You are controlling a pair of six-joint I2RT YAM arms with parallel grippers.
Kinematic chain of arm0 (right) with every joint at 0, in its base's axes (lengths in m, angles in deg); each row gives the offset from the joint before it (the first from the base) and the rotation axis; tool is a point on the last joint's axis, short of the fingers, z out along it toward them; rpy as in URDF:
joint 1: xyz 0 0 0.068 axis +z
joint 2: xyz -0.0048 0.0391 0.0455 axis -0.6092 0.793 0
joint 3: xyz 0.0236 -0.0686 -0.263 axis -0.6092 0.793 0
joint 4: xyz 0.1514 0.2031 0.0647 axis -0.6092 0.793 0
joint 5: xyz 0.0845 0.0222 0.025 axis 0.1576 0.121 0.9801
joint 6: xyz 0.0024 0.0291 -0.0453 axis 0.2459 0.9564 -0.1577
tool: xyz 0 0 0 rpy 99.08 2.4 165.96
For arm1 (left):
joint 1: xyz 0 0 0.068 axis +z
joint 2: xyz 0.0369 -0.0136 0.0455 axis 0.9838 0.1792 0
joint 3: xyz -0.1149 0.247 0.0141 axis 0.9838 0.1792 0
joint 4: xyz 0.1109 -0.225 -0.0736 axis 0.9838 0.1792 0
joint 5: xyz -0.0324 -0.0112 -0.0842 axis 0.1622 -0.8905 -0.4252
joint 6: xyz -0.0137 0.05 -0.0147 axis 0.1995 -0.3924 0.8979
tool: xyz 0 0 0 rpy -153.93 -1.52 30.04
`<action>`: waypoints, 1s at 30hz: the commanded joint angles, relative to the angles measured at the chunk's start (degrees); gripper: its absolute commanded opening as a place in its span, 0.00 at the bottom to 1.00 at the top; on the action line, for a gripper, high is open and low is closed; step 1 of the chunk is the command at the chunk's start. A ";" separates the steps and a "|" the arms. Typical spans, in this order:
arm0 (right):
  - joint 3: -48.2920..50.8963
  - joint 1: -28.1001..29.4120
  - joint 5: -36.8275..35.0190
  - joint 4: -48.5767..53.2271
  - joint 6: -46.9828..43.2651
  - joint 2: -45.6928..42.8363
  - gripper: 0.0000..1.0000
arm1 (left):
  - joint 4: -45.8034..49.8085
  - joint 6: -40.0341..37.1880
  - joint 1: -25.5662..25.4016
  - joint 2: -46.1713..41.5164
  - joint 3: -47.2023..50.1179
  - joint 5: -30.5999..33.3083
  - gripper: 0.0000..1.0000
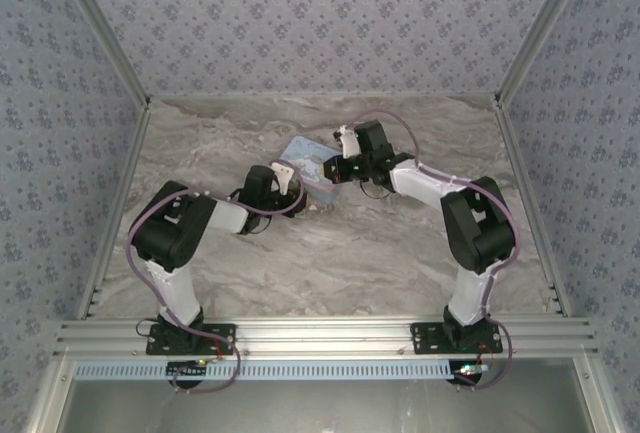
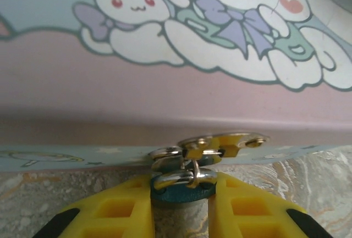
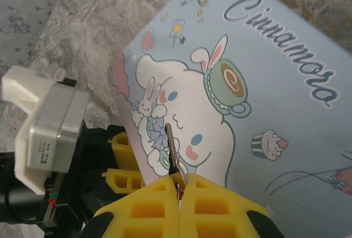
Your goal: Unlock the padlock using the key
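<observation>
Roughly at the middle of the marble-patterned desk (image 1: pixel 300 263) sits the light blue Cinnamoroll tin (image 1: pixel 306 156), and both arms reach in to it, one from each side. Seen from the left wrist, the padlock (image 2: pixel 171 193), a small teal-blue body with a silver shackle (image 2: pixel 175 181), hangs from the gold hasp (image 2: pixel 223 143) on the tin's light blue side wall. The left jaws stand narrow around it. One yellow finger (image 2: pixel 118 210) stands at each flank of the teal body, though I cannot tell how firm any grip on the padlock is. From the right wrist, the right jaws are pressed together, their yellow fingers (image 3: pixel 148 210) meeting, and they pinch the key (image 3: pixel 171 145). It is a thin dark metal sliver that sticks up out of the fingertips and shows in front of the tin's printed lid; whether it touches the tin I cannot tell. To the left in that view, the left arm's white and grey wrist camera (image 3: pixel 49 128) sits beside the tin's side wall.
</observation>
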 commanded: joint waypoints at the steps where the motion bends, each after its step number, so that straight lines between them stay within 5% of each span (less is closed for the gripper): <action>1: 3.57 0.22 -1.82 0.44 -2.59 -3.98 0.00 | 4.09 3.09 -0.21 -3.64 -0.81 -1.14 0.23; 14: 21.98 3.58 -6.46 -4.59 -10.90 -15.93 0.00 | 11.25 18.77 -1.38 -6.17 -4.24 -4.40 0.17; 30: 31.31 9.20 -13.10 -11.90 -20.27 -16.23 0.00 | 15.31 36.14 -6.81 -10.38 -7.31 -2.17 0.16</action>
